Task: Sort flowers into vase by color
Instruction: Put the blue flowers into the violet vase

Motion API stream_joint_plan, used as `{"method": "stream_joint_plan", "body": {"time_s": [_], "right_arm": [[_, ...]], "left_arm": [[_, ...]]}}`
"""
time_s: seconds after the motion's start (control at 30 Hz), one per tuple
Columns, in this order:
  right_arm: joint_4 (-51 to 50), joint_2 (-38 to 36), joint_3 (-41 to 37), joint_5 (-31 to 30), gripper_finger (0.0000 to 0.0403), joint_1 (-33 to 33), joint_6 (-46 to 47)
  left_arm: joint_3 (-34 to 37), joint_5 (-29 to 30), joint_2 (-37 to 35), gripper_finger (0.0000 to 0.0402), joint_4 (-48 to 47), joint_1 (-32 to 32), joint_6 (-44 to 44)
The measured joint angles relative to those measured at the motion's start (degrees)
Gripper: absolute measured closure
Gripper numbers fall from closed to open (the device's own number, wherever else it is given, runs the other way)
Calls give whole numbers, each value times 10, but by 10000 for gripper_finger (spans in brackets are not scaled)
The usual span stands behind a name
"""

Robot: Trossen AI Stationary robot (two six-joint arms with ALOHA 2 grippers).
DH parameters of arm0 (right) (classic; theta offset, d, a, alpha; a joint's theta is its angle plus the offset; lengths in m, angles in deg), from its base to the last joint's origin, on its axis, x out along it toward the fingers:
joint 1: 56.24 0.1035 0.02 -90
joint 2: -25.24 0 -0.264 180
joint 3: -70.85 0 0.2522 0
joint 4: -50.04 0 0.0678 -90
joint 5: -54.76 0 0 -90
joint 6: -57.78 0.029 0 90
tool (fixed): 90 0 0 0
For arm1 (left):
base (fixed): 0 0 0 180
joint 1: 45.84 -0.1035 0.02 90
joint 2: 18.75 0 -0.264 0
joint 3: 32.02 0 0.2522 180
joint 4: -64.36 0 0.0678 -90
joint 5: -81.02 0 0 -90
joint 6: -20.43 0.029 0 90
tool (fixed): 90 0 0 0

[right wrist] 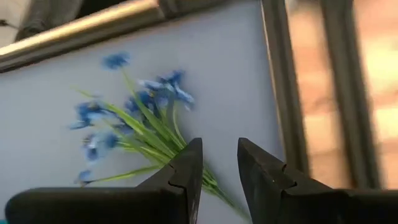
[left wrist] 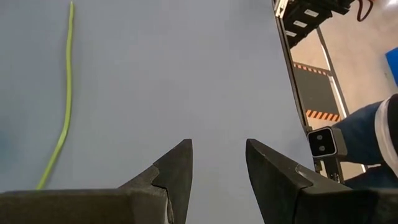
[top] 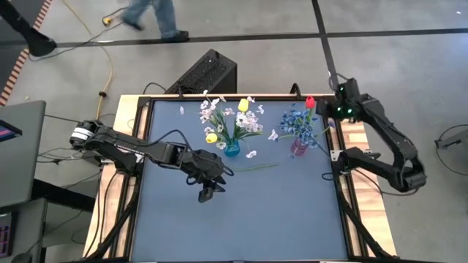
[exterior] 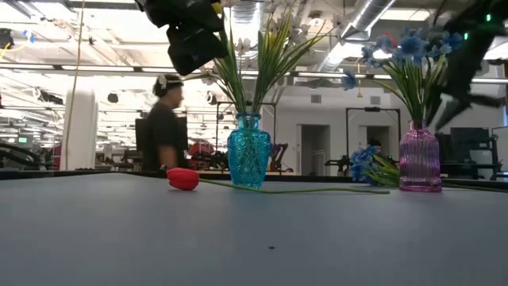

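A teal vase (top: 232, 148) holds white sprays and yellow buds. A pink vase (top: 297, 148) holds blue sprays, with a red bud (top: 310, 102) above them. A red tulip (exterior: 182, 179) lies on the table, its green stem (top: 256, 168) running toward the right. A loose blue spray (right wrist: 134, 118) lies by the pink vase. My left gripper (top: 208, 194) hangs open above the table's middle, beside that stem (left wrist: 62, 124). My right gripper (right wrist: 219, 177) is open above the loose blue spray at the far right, with nothing between its fingers.
Small white blossoms (top: 251, 154) lie scattered around the teal vase. The table's metal frame rail (right wrist: 292, 93) runs close by the blue spray. A person (exterior: 163, 127) stands in the room behind the table. The near half of the mat (top: 241, 219) is bare.
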Motion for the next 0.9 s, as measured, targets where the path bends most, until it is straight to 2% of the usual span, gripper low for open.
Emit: {"method": "stream_joint_plan", "body": {"time_s": [0.13, 0.5, 0.9], "right_arm": [[67, 0, -68, 2, 276, 4, 52], [110, 0, -179, 1, 276, 36, 20], [140, 0, -196, -9, 276, 107, 57]], "left_arm": [[0, -1, 0, 264, 0, 0, 0], [0, -21, 0, 264, -6, 1, -19], [0, -37, 0, 264, -5, 3, -36]]}}
